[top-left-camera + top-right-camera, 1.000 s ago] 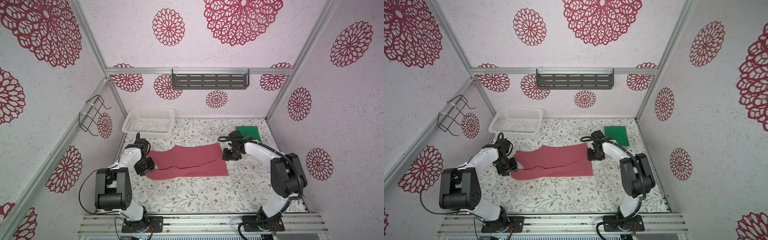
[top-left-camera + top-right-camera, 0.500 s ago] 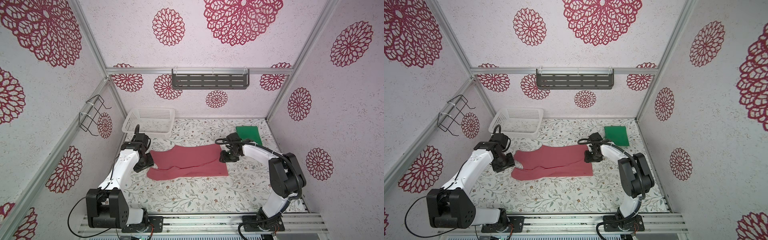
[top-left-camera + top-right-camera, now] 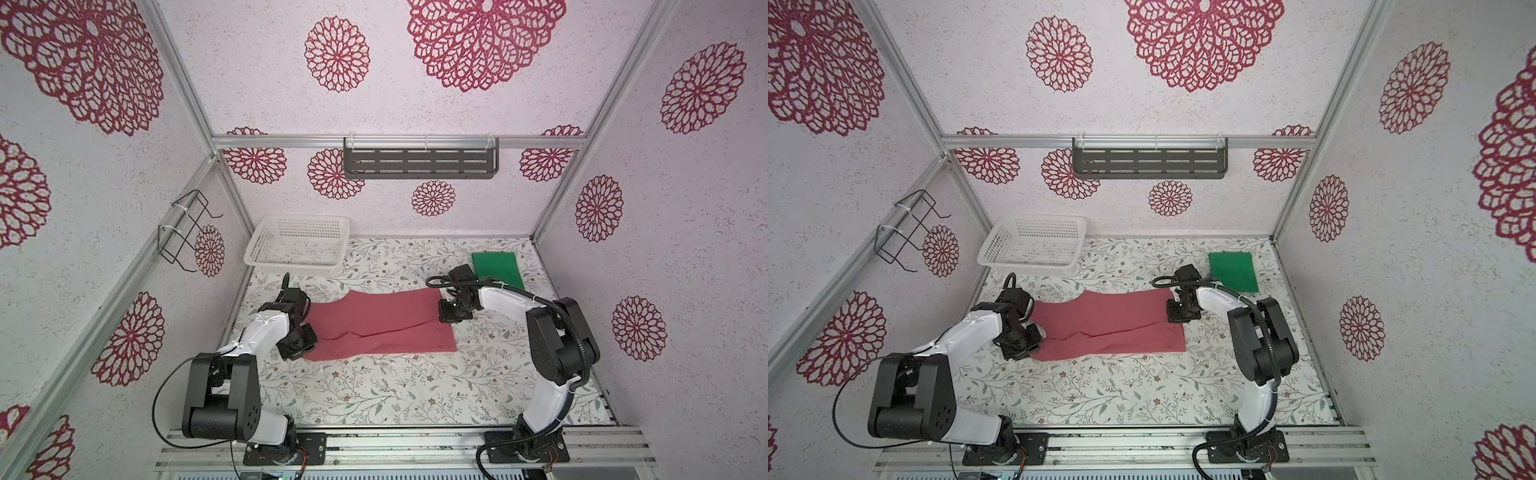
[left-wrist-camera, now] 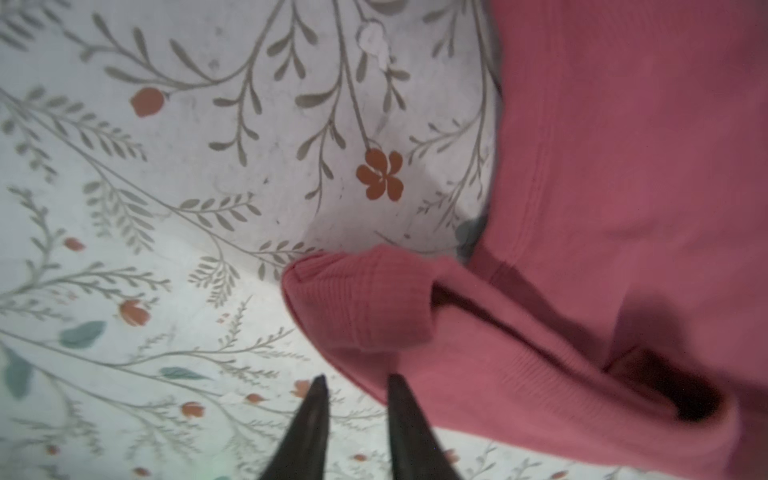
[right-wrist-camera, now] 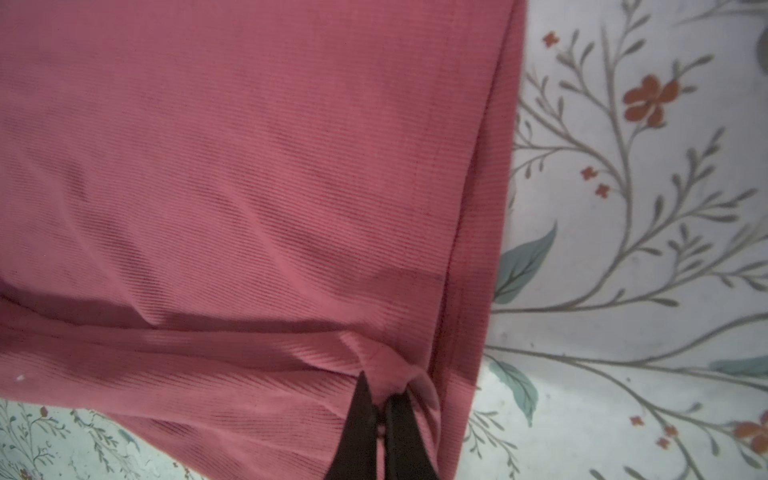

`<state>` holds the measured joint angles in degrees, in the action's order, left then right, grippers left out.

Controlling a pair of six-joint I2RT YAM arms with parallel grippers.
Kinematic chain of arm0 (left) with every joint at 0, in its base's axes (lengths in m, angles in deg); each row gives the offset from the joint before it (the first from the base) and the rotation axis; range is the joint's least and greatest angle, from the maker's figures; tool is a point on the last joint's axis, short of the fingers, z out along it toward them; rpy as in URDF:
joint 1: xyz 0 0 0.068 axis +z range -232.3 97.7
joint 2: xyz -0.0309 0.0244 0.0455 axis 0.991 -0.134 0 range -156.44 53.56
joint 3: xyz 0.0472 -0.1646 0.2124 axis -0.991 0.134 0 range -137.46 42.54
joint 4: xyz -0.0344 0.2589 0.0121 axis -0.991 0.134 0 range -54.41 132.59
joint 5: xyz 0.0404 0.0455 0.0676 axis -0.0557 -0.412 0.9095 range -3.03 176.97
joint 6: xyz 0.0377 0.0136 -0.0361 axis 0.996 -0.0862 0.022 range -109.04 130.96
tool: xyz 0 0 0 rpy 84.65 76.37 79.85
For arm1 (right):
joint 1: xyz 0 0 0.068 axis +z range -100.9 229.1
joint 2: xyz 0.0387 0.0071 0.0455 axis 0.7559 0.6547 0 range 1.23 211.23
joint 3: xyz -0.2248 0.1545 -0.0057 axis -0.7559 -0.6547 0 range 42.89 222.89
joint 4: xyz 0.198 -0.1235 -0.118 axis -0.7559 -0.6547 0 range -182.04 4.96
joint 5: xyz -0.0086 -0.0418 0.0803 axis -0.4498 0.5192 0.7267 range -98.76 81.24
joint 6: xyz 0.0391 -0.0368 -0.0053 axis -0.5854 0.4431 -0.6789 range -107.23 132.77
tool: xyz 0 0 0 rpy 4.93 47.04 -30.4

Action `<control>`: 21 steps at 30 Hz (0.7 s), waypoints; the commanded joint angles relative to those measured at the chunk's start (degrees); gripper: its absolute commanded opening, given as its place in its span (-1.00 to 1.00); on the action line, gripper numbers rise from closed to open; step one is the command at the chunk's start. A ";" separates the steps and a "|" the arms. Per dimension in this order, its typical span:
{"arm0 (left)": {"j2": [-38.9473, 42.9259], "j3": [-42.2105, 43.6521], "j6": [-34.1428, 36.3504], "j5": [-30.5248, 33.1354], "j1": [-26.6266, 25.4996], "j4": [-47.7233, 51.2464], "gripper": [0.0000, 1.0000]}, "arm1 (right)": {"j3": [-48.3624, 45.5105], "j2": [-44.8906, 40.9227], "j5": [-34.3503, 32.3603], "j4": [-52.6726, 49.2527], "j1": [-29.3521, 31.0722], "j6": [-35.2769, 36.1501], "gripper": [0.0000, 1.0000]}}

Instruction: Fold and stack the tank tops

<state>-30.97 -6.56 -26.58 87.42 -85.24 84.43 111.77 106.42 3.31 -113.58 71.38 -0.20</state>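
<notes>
- Basket [image 3: 258, 245], white and perforated, sits in the table's [image 3: 374, 399] far left corner. Everything here is placed from it.
- Rose-red tank top [image 3: 374, 328] lies spread on the table just in front of the basket, stretching away to the basket's right, with a long crease along it.
- Green tank top [image 3: 495, 269] lies folded flat, well right of the basket by the back wall and apart from the red one.
- Right gripper [image 5: 376, 399] is at the red top's end far from the basket, jaws pressed together, pinching a bunched ridge of its ribbed knit.
- Left gripper [image 4: 355, 380] is at the end nearest the basket, jaws a narrow slit apart, with table showing between them. One fingertip [image 4: 395, 390] is at the cloth's edge, though the blur hides whether they touch.
</notes>
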 commanded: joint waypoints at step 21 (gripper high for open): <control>1.45 -0.35 0.43 1.85 2.94 -7.52 0.15 | 5.56 -1.28 -1.86 -2.23 -0.48 0.77 -1.00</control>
<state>-27.51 -5.60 -26.77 89.21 -82.62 80.58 116.53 106.11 1.98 -114.91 71.21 0.13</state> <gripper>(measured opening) 0.581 0.049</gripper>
